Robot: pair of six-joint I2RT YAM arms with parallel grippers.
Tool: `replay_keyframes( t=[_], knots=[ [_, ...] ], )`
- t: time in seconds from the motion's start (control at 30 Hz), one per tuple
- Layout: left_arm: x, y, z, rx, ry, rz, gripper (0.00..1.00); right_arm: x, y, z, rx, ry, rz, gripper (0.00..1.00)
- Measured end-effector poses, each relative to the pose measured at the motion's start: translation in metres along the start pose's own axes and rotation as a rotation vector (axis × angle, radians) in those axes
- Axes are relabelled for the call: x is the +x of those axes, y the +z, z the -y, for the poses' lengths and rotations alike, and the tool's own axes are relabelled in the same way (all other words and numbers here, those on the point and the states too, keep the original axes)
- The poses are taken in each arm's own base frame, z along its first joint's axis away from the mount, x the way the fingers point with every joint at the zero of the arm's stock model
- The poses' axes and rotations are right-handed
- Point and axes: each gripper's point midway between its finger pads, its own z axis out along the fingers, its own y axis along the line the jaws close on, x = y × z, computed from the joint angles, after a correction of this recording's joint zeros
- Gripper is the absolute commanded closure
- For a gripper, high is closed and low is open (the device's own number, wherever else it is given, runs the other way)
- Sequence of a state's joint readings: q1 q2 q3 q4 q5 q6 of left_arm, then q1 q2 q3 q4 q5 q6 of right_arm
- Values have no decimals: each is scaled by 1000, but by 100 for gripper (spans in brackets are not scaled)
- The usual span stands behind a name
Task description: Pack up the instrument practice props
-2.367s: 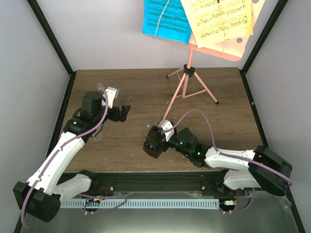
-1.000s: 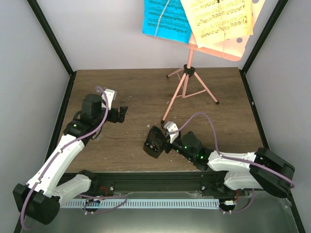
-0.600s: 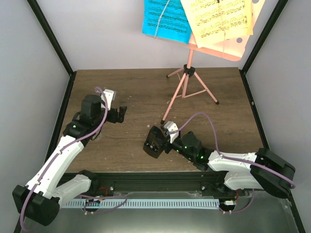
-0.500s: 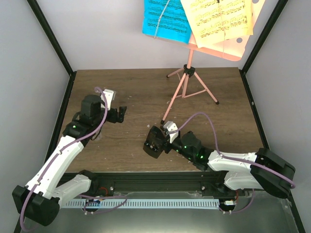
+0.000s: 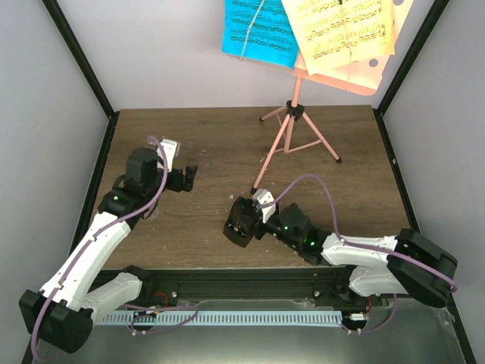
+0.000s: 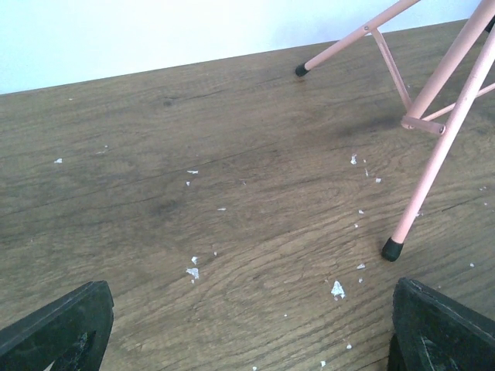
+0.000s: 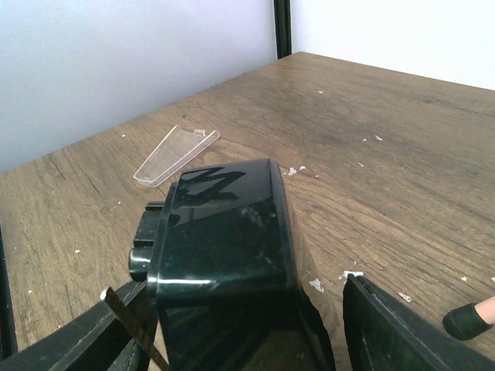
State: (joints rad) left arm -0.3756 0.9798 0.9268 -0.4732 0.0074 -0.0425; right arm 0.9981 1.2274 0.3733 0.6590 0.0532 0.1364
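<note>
Two grippers are in play, and only one has anything between its fingers. The right gripper [image 7: 232, 340] straddles the small black metronome [image 7: 224, 232], which stands upright on the wooden table [image 5: 189, 136] with its glossy upper body between the fingers. I would not call it clenched. A sliver of wood shows between the metronome's body and the finger [image 7: 394, 332] on the right of the wrist view, so the fingers bracket it rather than pinch it. My guess is that the high, flat approach is meant to catch the body across its width. Ahead of those fingers and to their left lies a clear plastic piece [image 7: 174, 154], apart from the metronome. The left gripper [image 6: 247, 332] is spread wide over bare wood, holding nothing. One rubber foot [image 6: 392, 249] of the salmon-pink music stand [image 5: 294, 111] sits just ahead of its right finger, probably so it is staged for the stand. The stand is upright at the far side, well beyond both grippers, with the blue sheet [image 5: 258, 30] and yellow sheet [image 5: 341, 26] on its desk.
</note>
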Motion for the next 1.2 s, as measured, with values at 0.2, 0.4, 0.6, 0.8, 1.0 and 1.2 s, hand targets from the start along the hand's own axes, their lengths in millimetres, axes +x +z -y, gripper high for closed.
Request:
replay_keyframes(
  t=[0.2, 0.4, 0.6, 0.8, 1.0, 1.2],
  knots=[
    [0, 0, 0, -1, 0, 1, 0, 0, 1, 0, 1, 7, -2, 37],
    [0, 0, 0, -3, 0, 1, 0, 0, 1, 2, 4, 13, -2, 39],
    [1, 0, -1, -3, 0, -1, 0, -1, 1, 4, 7, 21, -2, 41],
    [2, 1, -1, -3, 0, -4, 0, -1, 1, 5, 4, 32, -2, 43],
    [2, 1, -1, -3, 0, -4, 0, -1, 2, 6, -1, 44, -3, 43],
    [2, 1, -1, -3, 0, -4, 0, -1, 2, 6, -5, 47, -3, 43]
  ],
)
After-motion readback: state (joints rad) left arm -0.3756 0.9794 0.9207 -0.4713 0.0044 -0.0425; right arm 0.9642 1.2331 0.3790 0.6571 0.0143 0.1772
